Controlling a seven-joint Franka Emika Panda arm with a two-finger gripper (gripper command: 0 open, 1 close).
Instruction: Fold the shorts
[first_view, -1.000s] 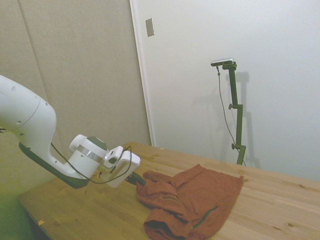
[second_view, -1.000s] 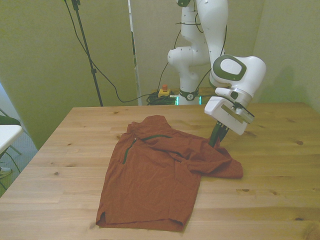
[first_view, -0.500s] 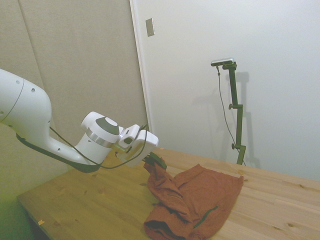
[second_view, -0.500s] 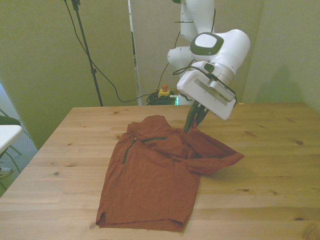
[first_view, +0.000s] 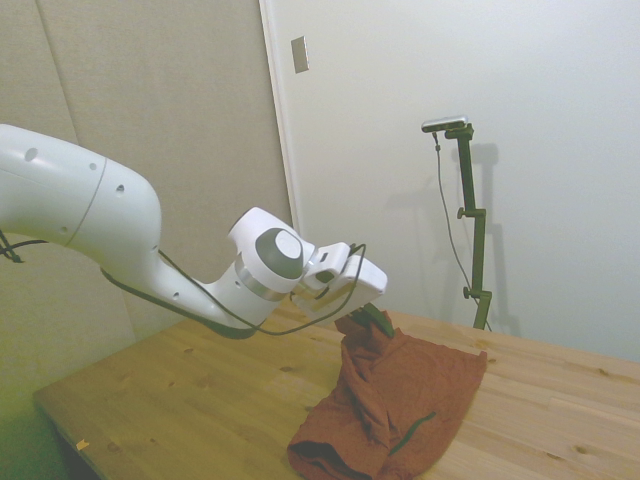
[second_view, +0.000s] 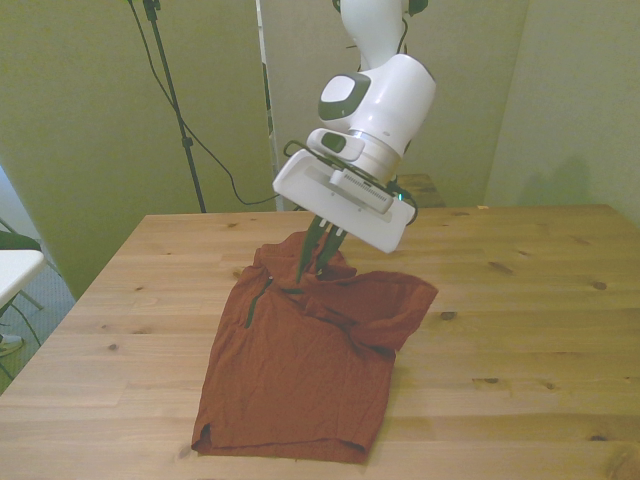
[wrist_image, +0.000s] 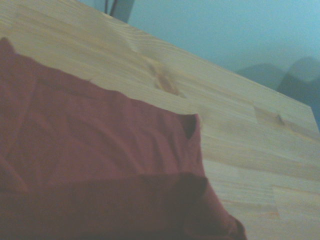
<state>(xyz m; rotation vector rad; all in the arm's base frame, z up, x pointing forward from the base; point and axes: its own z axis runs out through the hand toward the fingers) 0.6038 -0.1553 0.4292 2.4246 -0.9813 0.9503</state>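
The claw (second_view: 312, 262) has swept from three o'clock toward twelve, pinched on a lifted fold of the shorts (second_view: 300, 370), it seems; the rest lies on the tabletop (second_view: 520, 330). The fold-over is halfway across.

No text, label, brand, number or sign can be read in any of the three views. The white arm, the cloth and the wooden surface all show plain, unmarked faces.

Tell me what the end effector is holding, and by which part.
The end effector holds the shorts, pinched at a raised fold of cloth along their upper edge.
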